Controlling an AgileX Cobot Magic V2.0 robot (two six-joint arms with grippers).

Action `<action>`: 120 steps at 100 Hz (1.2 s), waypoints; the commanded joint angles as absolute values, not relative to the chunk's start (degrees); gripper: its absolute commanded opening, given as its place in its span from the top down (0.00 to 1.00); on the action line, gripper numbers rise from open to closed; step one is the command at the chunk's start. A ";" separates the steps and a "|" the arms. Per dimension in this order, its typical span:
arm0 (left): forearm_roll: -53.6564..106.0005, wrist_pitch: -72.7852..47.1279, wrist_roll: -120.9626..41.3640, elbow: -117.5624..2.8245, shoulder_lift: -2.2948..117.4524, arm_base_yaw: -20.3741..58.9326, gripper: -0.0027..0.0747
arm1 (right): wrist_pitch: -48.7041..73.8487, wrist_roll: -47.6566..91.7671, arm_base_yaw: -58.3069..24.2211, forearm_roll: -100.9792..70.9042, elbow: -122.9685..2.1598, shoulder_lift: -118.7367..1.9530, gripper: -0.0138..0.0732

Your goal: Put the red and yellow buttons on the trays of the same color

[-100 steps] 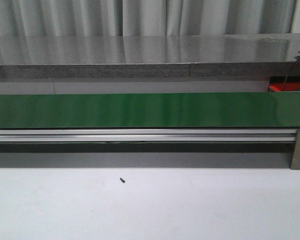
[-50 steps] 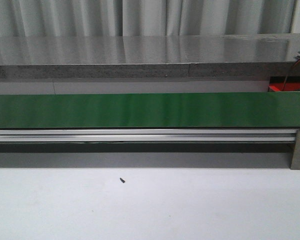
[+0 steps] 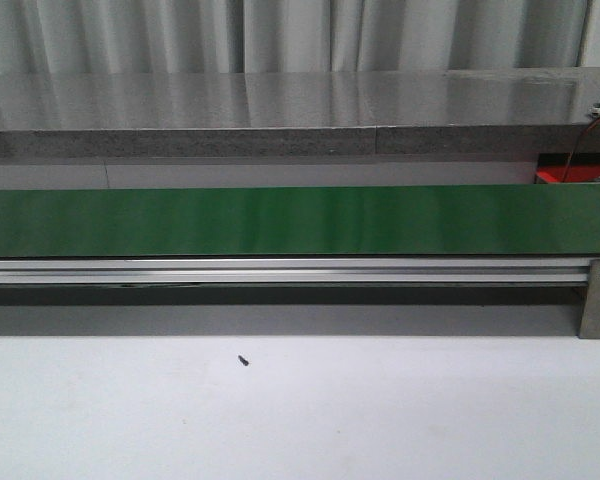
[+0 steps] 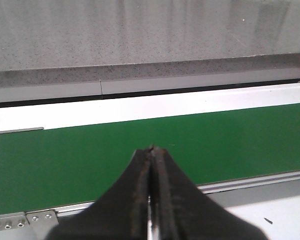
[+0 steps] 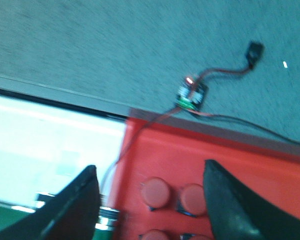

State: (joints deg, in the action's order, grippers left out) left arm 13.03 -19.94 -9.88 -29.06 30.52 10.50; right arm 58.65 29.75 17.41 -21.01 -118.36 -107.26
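**Red buttons sitting in the red tray, belt's got nothing riding on it right now**

So here's what you're looking at. In the front view the green conveyor belt point(image 3: 300, 220) runs side to side across the scene with its aluminium rail point(image 3: 280, 270) along the near edge, and a grey speckled counter point(image 3: 280, 110) behind it. Only a sliver of the red tray point(image 3: 570, 174) peeks out at the far right, past the belt.

Your left gripper point(image 4: 151, 165) has its jaws pressed together with nothing between them, hanging over the near edge of the belt toward its left end.

Your right gripper point(image 5: 150, 200) is spread wide above the red tray point(image 5: 230, 160). Two red buttons point(image 5: 155, 191) sit side by side in the tray, framed by the fingers, and the tops of two more show nearer the camera. A small circuit board point(image 5: 191, 95) with thin wires lies on the counter just beside the tray. That view's blurry.

There's a tiny dark speck point(image 3: 244, 360) on the white table point(image 3: 300, 420).
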 commanded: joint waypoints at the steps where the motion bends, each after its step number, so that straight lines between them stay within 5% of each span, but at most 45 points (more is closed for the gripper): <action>1: 13.92 -15.53 -10.03 -30.63 30.62 10.99 0.99 | 57.00 29.91 15.70 -22.90 -117.68 -99.99 0.31; 106: 13.92 -15.53 -10.03 -30.63 30.62 10.99 0.99 | 32.72 29.86 11.69 -25.97 -37.44 -37.38 0.31; 120: 13.92 -15.53 -10.03 -30.63 30.62 10.99 0.99 | 34.11 29.86 11.69 -25.97 -34.33 -35.36 0.44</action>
State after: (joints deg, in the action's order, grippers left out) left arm 13.03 -19.94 -9.88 -29.06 30.52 10.50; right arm 37.02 29.75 11.74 -24.19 -34.05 -36.25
